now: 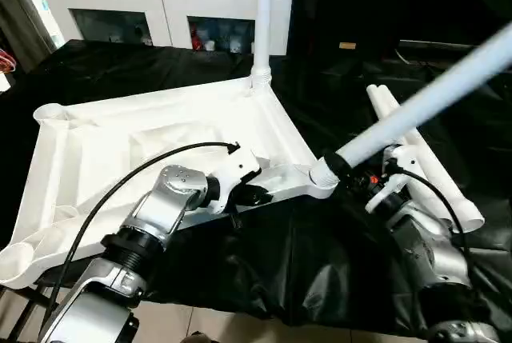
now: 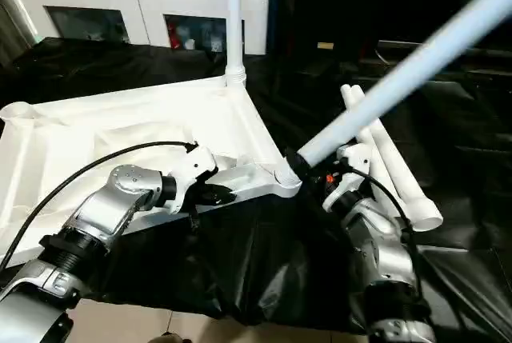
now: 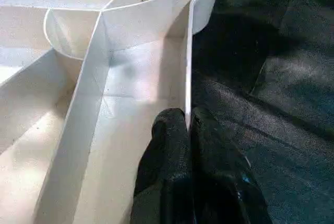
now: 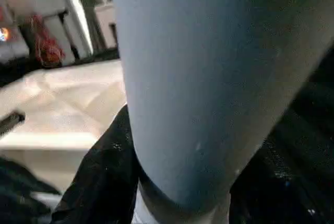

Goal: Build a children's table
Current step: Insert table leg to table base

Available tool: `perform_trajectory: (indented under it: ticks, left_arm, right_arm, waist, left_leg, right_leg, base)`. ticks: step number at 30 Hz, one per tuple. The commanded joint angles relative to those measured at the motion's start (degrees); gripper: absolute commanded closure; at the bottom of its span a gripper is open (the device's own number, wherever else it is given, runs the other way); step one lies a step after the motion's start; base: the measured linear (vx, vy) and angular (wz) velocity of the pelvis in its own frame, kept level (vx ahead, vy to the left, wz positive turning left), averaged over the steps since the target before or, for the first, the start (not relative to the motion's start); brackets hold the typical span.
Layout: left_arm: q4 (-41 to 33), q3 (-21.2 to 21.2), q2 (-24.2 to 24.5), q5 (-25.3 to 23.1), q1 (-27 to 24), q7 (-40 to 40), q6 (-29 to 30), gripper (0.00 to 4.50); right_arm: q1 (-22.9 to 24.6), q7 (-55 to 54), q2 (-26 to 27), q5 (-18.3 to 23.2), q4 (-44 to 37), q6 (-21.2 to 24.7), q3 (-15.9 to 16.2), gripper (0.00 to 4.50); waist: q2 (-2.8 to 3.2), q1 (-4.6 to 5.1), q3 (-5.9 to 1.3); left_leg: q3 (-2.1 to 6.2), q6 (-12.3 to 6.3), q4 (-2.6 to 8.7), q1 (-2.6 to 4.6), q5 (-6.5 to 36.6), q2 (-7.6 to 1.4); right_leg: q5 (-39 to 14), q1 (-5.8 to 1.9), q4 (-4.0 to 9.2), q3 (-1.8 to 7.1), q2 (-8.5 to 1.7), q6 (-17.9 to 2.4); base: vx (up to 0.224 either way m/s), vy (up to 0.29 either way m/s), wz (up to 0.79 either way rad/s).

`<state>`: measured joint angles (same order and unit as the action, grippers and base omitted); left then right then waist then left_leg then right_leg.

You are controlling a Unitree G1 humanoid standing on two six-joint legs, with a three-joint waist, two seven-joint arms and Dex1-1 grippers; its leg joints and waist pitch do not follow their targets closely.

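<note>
One leg stands socketed at twelve o'clock; my right claw grips a second leg entering its socket, left claw clenched on the tabletop rim; two legs wait at three o'clock.

We see a work surface covered by a black cloth, which hangs creased over the near edge. Directly on the cloth lies the white tabletop, underside up, its ribs and round corner sockets exposed; its near left corner projects past the cloth's edge. To the right of the tabletop, two loose white tube legs lie on the cloth, side by side and touching each other.
</note>
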<state>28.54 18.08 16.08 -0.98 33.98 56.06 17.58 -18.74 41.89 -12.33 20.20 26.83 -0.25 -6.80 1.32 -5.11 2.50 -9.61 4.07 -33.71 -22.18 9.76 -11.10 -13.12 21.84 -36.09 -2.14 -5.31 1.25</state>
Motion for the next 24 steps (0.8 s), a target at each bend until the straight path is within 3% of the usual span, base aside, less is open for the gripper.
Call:
perform_trajectory:
  ticks: [1, 6, 9, 10, 18, 24]
  left_arm:
    - [-1.2, -0.5, 0.8, -0.4, 0.1, -0.8, -1.5, 4.5]
    - [-2.1, 0.3, 1.7, -0.8, -0.2, 0.5, -2.2, 4.5]
    - [-2.4, 0.7, 2.2, -1.1, -0.3, 0.9, -2.6, 4.5]
    - [-2.8, 1.1, 2.8, -1.4, -0.4, 1.5, -3.1, 4.5]
    - [-3.9, 1.8, 4.5, -1.1, -0.6, 3.8, -3.5, 4.5]
    - [-4.8, 1.9, 5.9, -0.6, -0.4, 5.7, -3.6, 4.5]
  right_arm:
    - [0.6, 0.0, -1.0, -3.2, 0.5, 2.1, 2.2, 2.61]
    - [-2.0, 1.7, -2.4, -6.1, 1.5, 4.5, 6.0, 2.62]
    - [-3.6, 2.6, -2.8, -7.2, 2.6, 5.6, 7.4, 2.62]
    - [-5.5, 3.6, -3.4, -8.8, 4.1, 6.4, 9.4, 2.62]
    - [-10.6, 6.2, -4.6, -12.5, 10.2, 8.2, 13.2, 2.62]
    - [-13.1, 10.3, -5.5, -14.2, 14.6, 7.9, 15.4, 2.62]
  waist:
    - [0.03, 0.03, -3.29]
    - [-0.06, 0.16, -3.22]
    - [-0.47, 0.26, -3.29]
    - [-0.47, 0.34, -3.25]
    - [-0.59, 1.37, -3.07]
    - [-0.56, 1.35, -3.29]
  left_leg:
    - [0.14, -1.78, 4.36, 0.99, 12.9, -1.5]
    - [0.16, -1.91, 4.36, 0.85, 12.1, -1.5]
    - [0.08, -2.26, 4.25, 0.81, 11.7, -1.5]
    - [0.12, -2.29, 4.31, 0.67, 11.3, -1.44]
    - [0.07, -1.76, 4.41, 0.83, 13.1, -1.55]
    - [-0.04, -2.6, 4.13, 0.83, 11.3, -1.56]
  right_leg:
    - [-3.3, -2.17, 4.75, 1.52, -2.31, -14.2]
    - [-2.8, -2.2, 4.62, 1.47, -2.24, -14.4]
    - [-2.4, -2.2, 4.58, 1.52, -2.36, -14.5]
    - [-2.7, -2.31, 4.56, 1.46, -2.32, -14.5]
    - [-6.1, -2.01, 4.77, 1.48, -2.4, -14.8]
    - [-1.5, -2.15, 4.25, 1.39, -2.3, -16.3]
  base:
    - [0.0, 0.0, 0.0]
    - [0.0, 0.0, 0.0]
    - [0.0, 0.0, 0.0]
    - [0.0, 0.0, 0.0]
    - [0.0, 0.0, 0.0]
    - [0.0, 0.0, 0.0]
